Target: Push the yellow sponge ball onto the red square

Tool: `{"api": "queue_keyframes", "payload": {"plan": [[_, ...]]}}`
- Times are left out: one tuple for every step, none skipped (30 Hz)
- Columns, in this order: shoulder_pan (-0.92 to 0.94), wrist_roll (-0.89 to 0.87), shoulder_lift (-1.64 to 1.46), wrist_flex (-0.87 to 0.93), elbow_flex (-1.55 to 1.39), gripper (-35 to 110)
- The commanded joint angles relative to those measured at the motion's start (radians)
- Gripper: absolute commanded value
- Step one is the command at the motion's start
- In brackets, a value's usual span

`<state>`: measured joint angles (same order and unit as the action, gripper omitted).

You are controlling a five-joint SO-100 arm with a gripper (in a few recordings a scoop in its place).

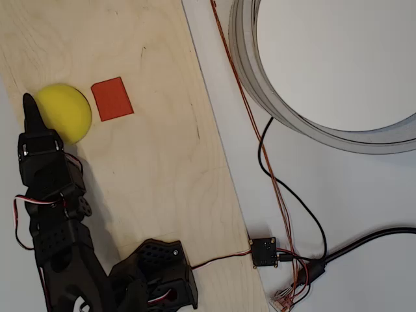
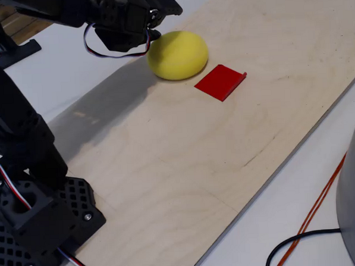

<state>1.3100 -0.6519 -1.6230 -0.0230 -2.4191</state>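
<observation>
A pale plywood board [image 1: 149, 149] is laid across a white counter [image 1: 364, 195], and the yellow sponge ball [image 1: 63, 112] is seen resting on the board near its far left end in the overhead view. The red square [image 1: 112, 99] is lying flat on the board just to the right of the ball, with a thin strip of bare wood between them, so the ball is not on the patch. In the fixed view the ball [image 2: 178, 55] is shown up and to the left of the red square [image 2: 220, 82], again close beside it but apart. The black pincer [image 1: 31, 109] is placed at the ball's left side, its pointed tip reaching along the ball's edge and appearing to touch it; in the fixed view the pincer [image 2: 159, 12] is at the ball's upper left. Its fingers are partly open, with nothing pinched between them. The arm's black base [image 1: 156, 273] is mounted on the board well below the ball in the overhead view. To the right of the ball and off the board, a large grey ring [image 1: 260, 78], orange and black wires [image 1: 273, 175] and a small black circuit box [image 1: 264, 252] are set on the counter.
</observation>
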Motion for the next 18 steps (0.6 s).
{"api": "queue_keyframes", "payload": {"plan": [[0.040,0.009,-0.005,-0.021,0.015,23],[0.044,0.012,0.000,-0.023,0.015,23],[0.049,0.015,0.003,-0.025,0.015,23],[0.054,0.020,0.006,-0.026,0.017,23],[0.060,0.021,0.006,-0.026,0.017,23],[0.066,0.026,0.006,-0.026,0.017,23],[0.072,0.029,0.006,-0.026,0.017,23],[0.077,0.034,0.006,-0.026,0.017,23],[0.083,0.037,0.006,-0.026,0.017,22],[0.087,0.040,0.006,-0.026,0.017,22],[0.092,0.041,0.006,-0.028,0.017,22],[0.097,0.046,0.006,-0.028,0.017,22],[0.101,0.048,0.006,-0.028,0.017,22],[0.107,0.048,0.006,-0.029,0.017,22],[0.112,0.051,0.006,-0.029,0.017,22],[0.115,0.051,0.006,-0.029,0.017,22],[0.121,0.051,0.006,-0.029,0.017,22],[0.126,0.051,0.006,-0.029,0.017,22]]}}
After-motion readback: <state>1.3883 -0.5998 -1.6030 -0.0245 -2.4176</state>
